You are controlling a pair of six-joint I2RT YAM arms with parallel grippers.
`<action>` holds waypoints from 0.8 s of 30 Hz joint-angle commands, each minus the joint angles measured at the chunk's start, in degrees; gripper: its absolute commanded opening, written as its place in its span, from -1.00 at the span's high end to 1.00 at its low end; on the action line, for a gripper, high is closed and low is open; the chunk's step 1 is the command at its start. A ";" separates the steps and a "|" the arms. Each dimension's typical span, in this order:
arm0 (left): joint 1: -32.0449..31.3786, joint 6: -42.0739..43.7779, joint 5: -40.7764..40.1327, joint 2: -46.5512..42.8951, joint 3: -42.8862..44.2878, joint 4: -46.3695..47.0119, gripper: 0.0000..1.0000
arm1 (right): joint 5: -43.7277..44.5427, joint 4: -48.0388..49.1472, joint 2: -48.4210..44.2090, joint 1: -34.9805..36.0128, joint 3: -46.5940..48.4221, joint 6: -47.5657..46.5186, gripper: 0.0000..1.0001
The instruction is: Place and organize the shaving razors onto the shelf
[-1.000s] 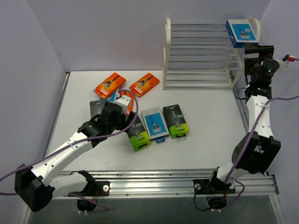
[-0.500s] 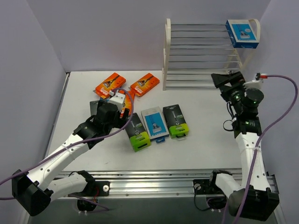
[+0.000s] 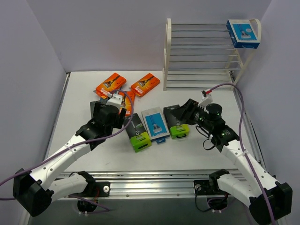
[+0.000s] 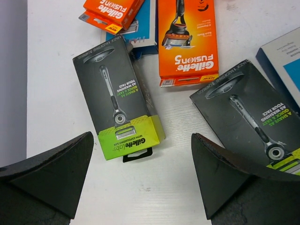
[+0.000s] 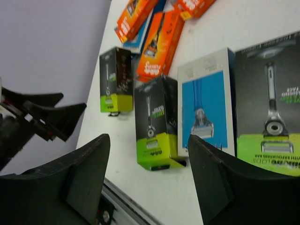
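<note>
Shelf [image 3: 168, 51] stands at far R of table [image 3: 211, 93]; one blue-and-white pack [image 3: 243, 33] sits on its top tier at the R end, prob. to start a colour group there.

The other razor packs lie flat on the table, label up, so a top-down pinch looks feasible. Orange packs [image 3: 111, 84] cluster far L, w/ a half-hidden blue pack [image 4: 147, 23] under them. Nearer the arms is a row: lime-end pack [image 3: 137, 132], blue pack [image 3: 155, 124], second lime-end pack [image 3: 176, 121], touching or just beside one another.

L gripper [image 4: 140, 140]: fingers wide apart, nothing held; hovers above a third lime-end pack [image 4: 119, 110], which lies skewed to the jaw line (est. wrist needs a turn before closing). L arm is stretched fwd over the L half of the table, wrist facing well off straight down.

R gripper [image 5: 149, 140]: fingers apart, nothing between them; over the far end of the second lime-end pack. It is tilted, looking obliquely across the row. R forearm runs diagonally from the near-R corner toward table centre. Its target pack: cannot tell.
</note>
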 commanded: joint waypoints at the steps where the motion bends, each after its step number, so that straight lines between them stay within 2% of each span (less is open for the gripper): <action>1: -0.85 2.05 -4.43 0.29 -1.05 4.91 -0.88 | 2.37 -2.41 -2.81 3.05 -3.40 -3.08 -0.25; 13: -1.11 2.24 -6.20 5.12 0.08 4.48 -0.88 | 3.61 -18.14 -16.88 4.55 -11.50 -0.36 -0.18; 18: -1.37 0.39 -6.63 9.70 3.16 0.53 -0.88 | 4.57 -19.38 -21.89 4.64 -15.89 3.68 -0.06; 24: -1.38 0.39 -4.27 8.65 3.69 1.40 -0.88 | 4.93 -16.05 -23.57 4.81 -19.15 7.20 0.07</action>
